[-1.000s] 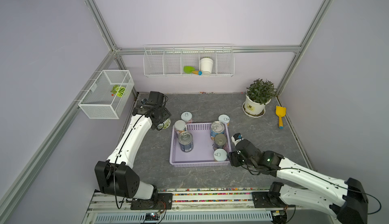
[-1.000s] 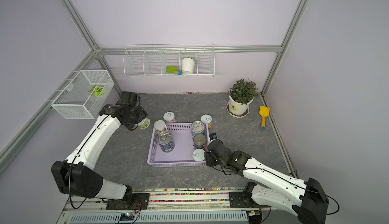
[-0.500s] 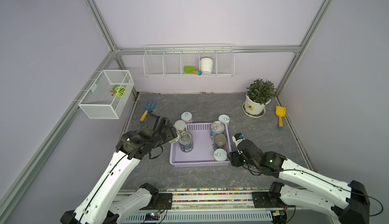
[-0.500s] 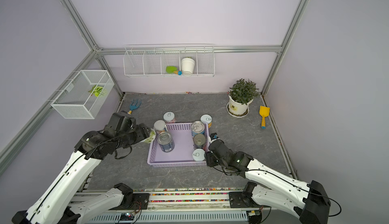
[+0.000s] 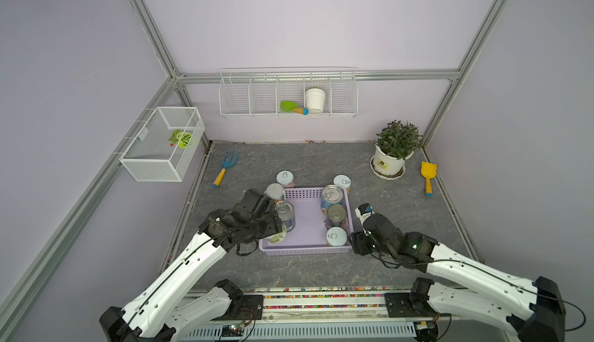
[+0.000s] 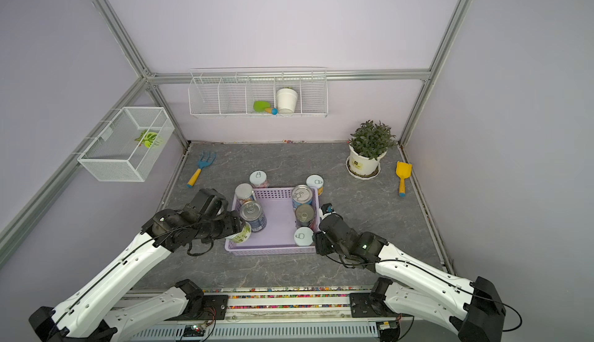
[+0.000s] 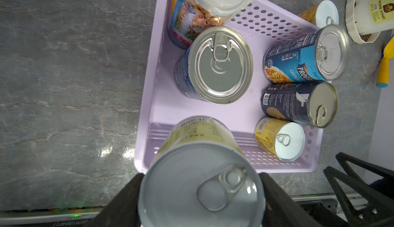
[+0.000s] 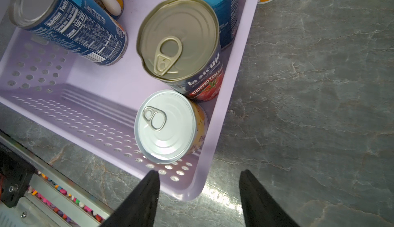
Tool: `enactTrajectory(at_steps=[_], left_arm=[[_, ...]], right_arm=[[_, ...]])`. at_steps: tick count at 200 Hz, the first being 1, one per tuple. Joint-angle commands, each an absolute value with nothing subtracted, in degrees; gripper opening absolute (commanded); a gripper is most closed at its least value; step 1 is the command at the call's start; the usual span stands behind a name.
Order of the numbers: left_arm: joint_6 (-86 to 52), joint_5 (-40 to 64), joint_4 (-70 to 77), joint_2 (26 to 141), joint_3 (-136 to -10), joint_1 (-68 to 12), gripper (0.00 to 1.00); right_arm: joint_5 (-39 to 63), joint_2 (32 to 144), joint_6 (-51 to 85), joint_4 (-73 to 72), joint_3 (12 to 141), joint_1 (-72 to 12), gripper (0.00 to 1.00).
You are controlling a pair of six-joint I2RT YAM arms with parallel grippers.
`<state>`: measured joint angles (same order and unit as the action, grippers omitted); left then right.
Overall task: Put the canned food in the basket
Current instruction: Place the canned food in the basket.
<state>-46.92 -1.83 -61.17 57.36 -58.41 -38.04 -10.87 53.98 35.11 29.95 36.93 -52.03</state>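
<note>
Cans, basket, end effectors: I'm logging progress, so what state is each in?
Left end effector: shut on green-label can over basket's near corner.
Right end effector: open, empty.
Basket: flat on table.
Left blue can: upright in basket.
Progresso can: upright in basket.
Tomato can: upright in basket.
Yellow can: upright in basket.
Plastic-lidded can: upright in basket's far corner.
Far left can: upright on table, outside.
Far right can: upright on table, outside.

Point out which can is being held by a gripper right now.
The pale green-labelled can, clamped in the left gripper at the lavender basket's near left corner. The rest stand free, in the basket or on the table.
</note>
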Motion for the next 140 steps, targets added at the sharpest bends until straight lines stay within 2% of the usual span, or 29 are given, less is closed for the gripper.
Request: enactTrajectory(at_steps=[1,72,140], left_arm=[[-47.6,-1.8,-54.4,58.8,-57.9,-38.3,0.67],[-47.4,-2.1,-48.2,65.5,-53.6,-38.3,0.67],[-47.2,-7.8,-50.5,67.5,-52.1,-38.2,0.68]], right_arm=[[-11.9,52.5,35.8,30.2,35.8,-51.7,0.65],[-12.0,52.2,35.8,30.5,35.7,-51.8,0.65],[-12.2,52.0,36.0,30.5,35.6,-51.8,0.65]])
